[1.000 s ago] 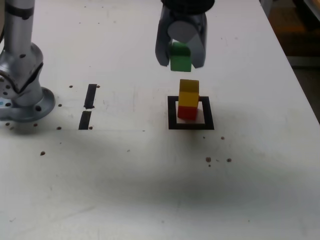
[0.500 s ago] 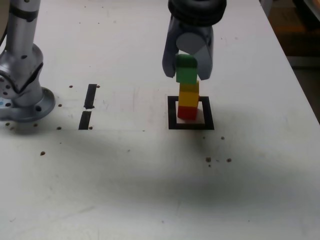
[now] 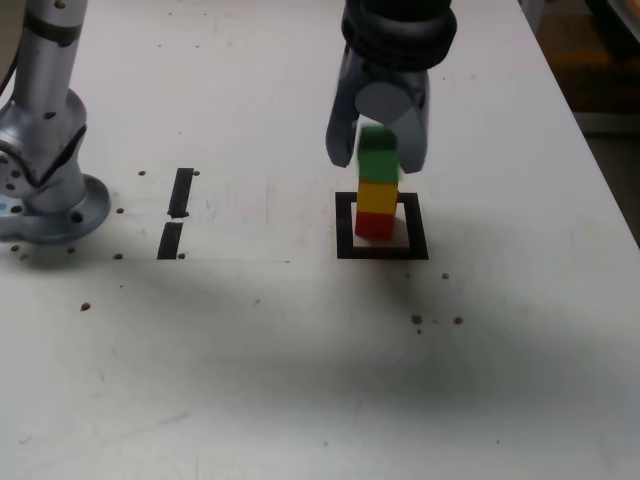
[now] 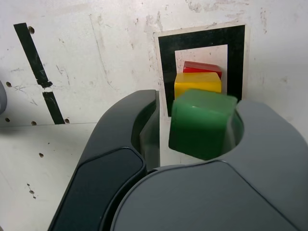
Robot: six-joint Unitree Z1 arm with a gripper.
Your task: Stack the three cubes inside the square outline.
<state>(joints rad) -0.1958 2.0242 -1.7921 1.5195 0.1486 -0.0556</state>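
With green [image 3: 379,161] sitting on yellow [image 3: 378,196] over red [image 3: 375,225] inside the outline [image 3: 345,226], gripper [image 3: 378,150] jaws straddle it, spread slightly: gap on one side, other side looks touching.

Three cubes [image 3: 377,193] stacked inside square outline [image 3: 345,228]

White table [image 3: 300,380] bears square outline [image 3: 345,225], red cube [image 3: 375,226].

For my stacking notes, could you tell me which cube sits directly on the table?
The red cube, lowest, inside the square outline; the yellow cube and green cube sit above it.
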